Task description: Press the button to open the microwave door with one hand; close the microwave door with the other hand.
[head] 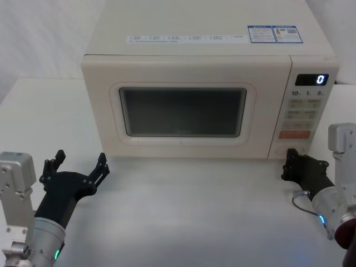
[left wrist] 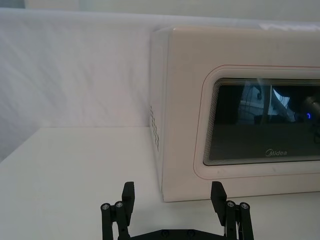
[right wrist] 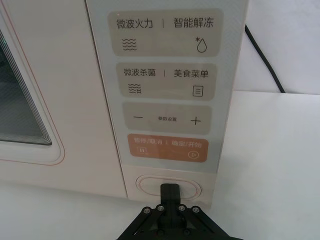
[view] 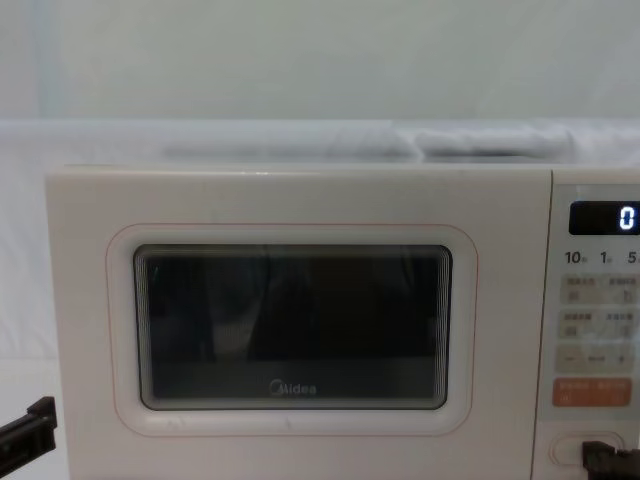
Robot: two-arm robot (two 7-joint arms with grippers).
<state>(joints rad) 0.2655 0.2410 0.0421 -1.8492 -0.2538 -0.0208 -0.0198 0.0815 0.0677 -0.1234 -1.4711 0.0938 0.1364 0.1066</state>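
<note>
I see the right gripper (right wrist: 170, 192), fingers closed, on the button (right wrist: 150, 185); slipping up risks the orange key (right wrist: 167, 148). Left gripper (head: 78, 165) spread open beside the shut microwave door (head: 183, 114)

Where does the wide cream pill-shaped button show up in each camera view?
Head view: wide cream pill-shaped button, panel's bottom, partly behind the black right gripper.
Left wrist view: not in it.
Right wrist view: bottom centre, gripper tip at it.
Chest view: lower right corner.
Shared landmark: orange rectangular button directly above it.
</note>
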